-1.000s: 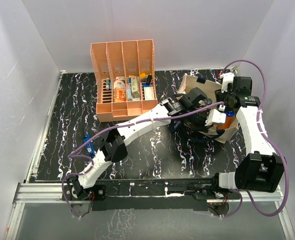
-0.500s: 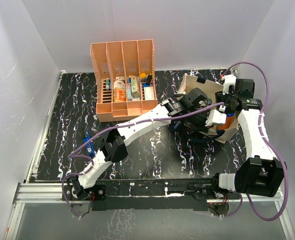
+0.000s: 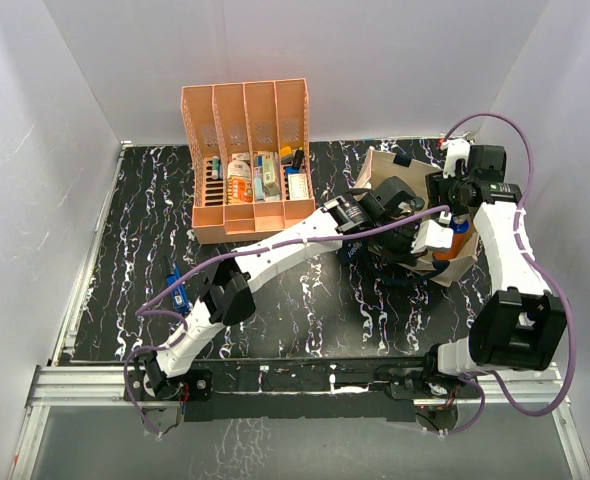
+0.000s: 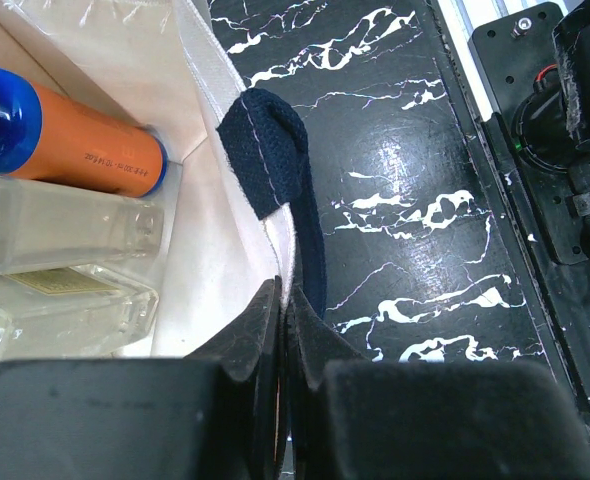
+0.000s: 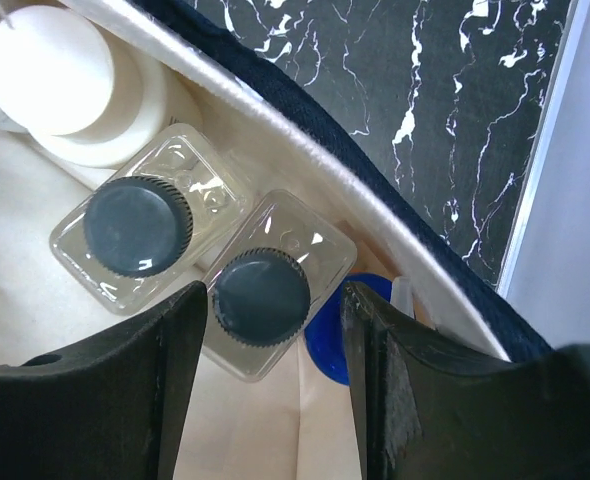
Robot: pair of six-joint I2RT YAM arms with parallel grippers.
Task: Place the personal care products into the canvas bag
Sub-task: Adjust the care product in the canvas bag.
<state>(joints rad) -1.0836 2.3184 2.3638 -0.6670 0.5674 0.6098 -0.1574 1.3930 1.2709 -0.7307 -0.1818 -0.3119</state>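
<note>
The cream canvas bag (image 3: 387,166) stands open at the right of the table. My left gripper (image 3: 405,225) is shut on its white rim (image 4: 287,262), right beside the navy strap (image 4: 275,150). Inside lie an orange-brown blue-capped bottle (image 4: 85,145) and clear bottles (image 4: 60,222). My right gripper (image 5: 275,330) hangs open over the bag's mouth (image 3: 453,200), holding nothing. Below it stand two clear square dark-capped bottles (image 5: 262,297) (image 5: 135,225), a white cylinder (image 5: 65,80) and a blue cap (image 5: 340,335). A small blue bottle (image 3: 177,283) lies by the left arm's elbow.
An orange four-slot file rack (image 3: 245,120) with small packs and pens stands at the back left. The left arm (image 3: 275,250) stretches diagonally across the black marbled table. White walls close in the back and both sides.
My right arm has drawn a little up and back over the bag. The left arm and the bag have stayed put.
</note>
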